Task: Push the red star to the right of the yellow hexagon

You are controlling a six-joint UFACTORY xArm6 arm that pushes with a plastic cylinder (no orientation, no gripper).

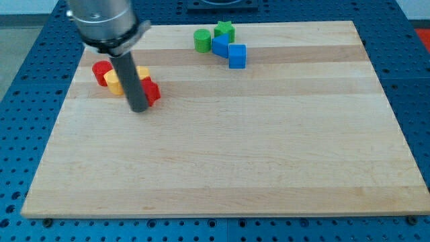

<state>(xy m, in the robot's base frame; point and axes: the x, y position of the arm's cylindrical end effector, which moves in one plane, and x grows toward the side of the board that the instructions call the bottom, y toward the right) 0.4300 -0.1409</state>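
Note:
The red star lies at the view's upper left, partly hidden behind my rod. A yellow block, the heart as far as I can tell, sits just to its left, with the yellow hexagon partly behind the rod. A red cylinder stands at the far left of this cluster. My tip rests on the board at the red star's lower left, touching or nearly touching it.
A green cylinder, a green star, a blue block and a blue cube cluster at the view's top centre. The wooden board ends in a blue pegboard surround.

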